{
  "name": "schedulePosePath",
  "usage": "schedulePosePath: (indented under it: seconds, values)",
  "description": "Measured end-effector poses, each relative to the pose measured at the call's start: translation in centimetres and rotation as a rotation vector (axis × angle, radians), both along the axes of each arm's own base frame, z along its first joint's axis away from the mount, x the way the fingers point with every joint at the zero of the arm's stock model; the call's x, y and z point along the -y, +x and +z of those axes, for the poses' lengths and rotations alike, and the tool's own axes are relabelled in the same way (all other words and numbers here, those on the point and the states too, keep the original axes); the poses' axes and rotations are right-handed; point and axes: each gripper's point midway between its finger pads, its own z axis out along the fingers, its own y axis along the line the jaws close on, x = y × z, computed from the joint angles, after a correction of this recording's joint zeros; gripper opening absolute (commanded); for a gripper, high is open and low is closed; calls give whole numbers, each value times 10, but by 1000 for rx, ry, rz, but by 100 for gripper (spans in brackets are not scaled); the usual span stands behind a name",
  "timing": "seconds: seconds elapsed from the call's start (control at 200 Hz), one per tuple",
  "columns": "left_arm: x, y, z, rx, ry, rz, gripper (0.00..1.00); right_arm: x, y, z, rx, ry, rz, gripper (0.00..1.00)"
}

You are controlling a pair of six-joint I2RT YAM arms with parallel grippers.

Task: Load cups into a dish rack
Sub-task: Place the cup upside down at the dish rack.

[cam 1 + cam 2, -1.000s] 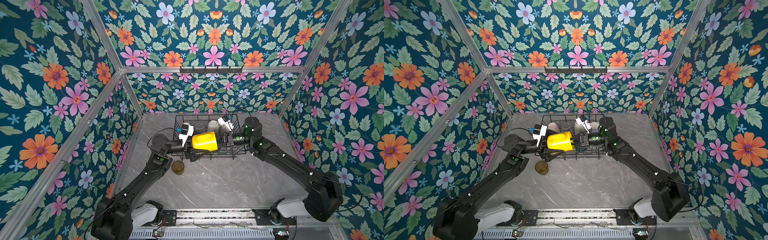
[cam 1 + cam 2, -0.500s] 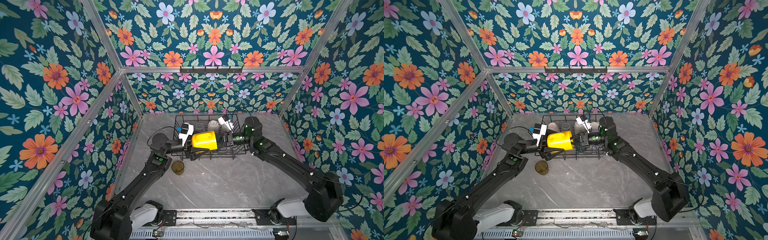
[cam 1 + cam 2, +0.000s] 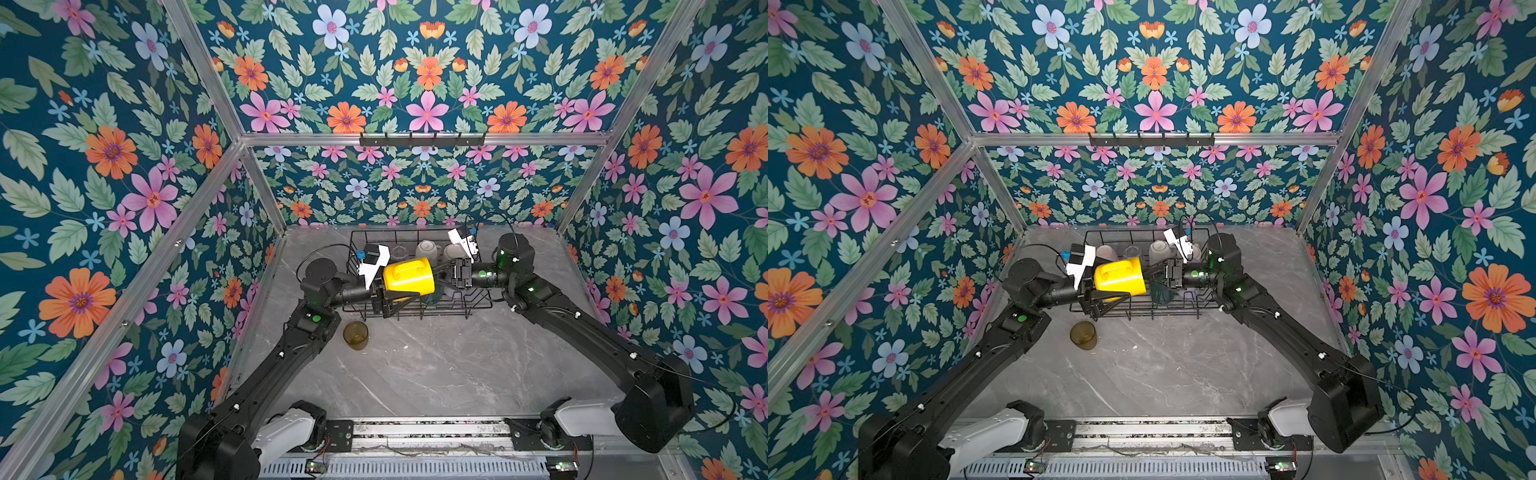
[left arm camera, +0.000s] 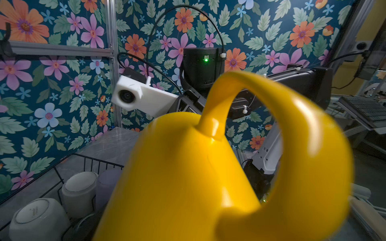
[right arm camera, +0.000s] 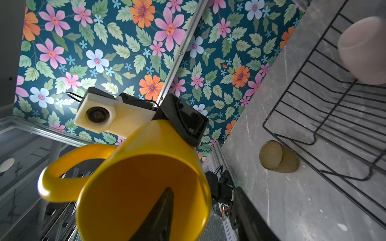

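A glossy yellow mug (image 3: 409, 275) with a fat loop handle hangs on its side in the air over the left half of the black wire dish rack (image 3: 453, 309). Its handle is turned up and its open mouth faces the rack's right end. The left gripper (image 3: 399, 289) has it, jaws clamped across the smooth body near the base. The right gripper (image 3: 441, 277) is at the mouth, jaws parted and astride the rim. One dark finger (image 5: 160, 212) pokes inside the mug, clear of the wall, and the other sits outside, so nothing is held there.

Down in the rack, along the wall away from the arm bases, cups sit upside down:
- a rounded, matte pale pink mug (image 3: 1106, 251);
- a clear glass (image 3: 400, 250);
- a white ceramic mug (image 3: 427, 249) showing its flat ringed base.

Nearer the rack's front wall, under the right gripper, I can make out a dark green cup (image 3: 1160, 293) and a frosted lilac tumbler (image 3: 1187, 296), half hidden by wires.

An olive-brown translucent tumbler (image 3: 355, 335), pebbled in texture, stands alone on the grey marble-look tabletop (image 3: 436, 374), just outside the rack's front-left corner.
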Motion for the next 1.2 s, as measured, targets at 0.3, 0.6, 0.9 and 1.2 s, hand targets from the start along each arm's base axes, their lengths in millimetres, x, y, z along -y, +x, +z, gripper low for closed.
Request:
schedulePosePath:
  seconds: [0.3, 0.6, 0.9, 1.2]
  values:
    - [-17, 69, -21, -129, 193, 351, 0, 52, 8, -6, 81, -125, -290, 88]
    - [-48, 108, -66, -294, 469, 595, 0, 99, 15, -25, 136, -251, -532, 92]
    - [-73, 125, -108, -413, 693, 724, 0, 107, 19, -35, 137, -298, -575, 92]
    - [-85, 142, -146, -482, 858, 791, 0, 108, 20, -40, 142, -312, -578, 92]
